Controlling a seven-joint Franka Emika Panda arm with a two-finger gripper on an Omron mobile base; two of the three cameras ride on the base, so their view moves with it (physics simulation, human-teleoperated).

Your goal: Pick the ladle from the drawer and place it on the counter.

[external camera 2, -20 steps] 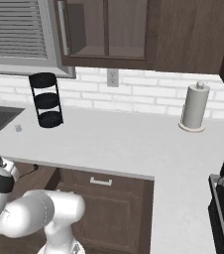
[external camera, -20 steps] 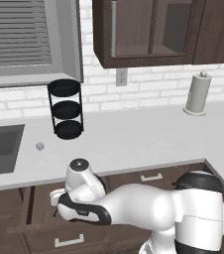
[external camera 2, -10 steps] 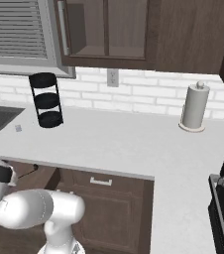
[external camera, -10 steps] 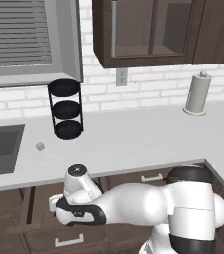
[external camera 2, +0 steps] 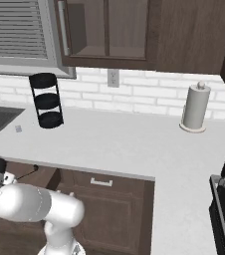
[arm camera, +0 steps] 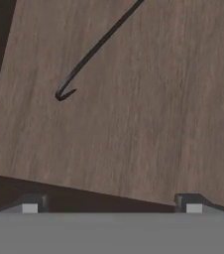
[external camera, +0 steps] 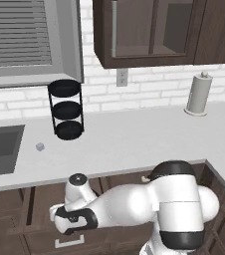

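Ladle (arm camera: 96, 47), thin black wire with a hooked end, lies flat on the brown wooden drawer floor (arm camera: 148, 124) ahead of my gripper (arm camera: 111, 206), fingers spread wide, empty. Likely light, stiff, slippery; I'd pinch mid-handle.

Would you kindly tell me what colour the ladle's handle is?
Black; the ladle shows best in the hand view.

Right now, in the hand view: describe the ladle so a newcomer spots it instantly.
Start with the brown wooden drawer floor. The ladle lies on it as a thin black wire running from the top edge down-left to a small hooked end. It is apart from the open end effector.
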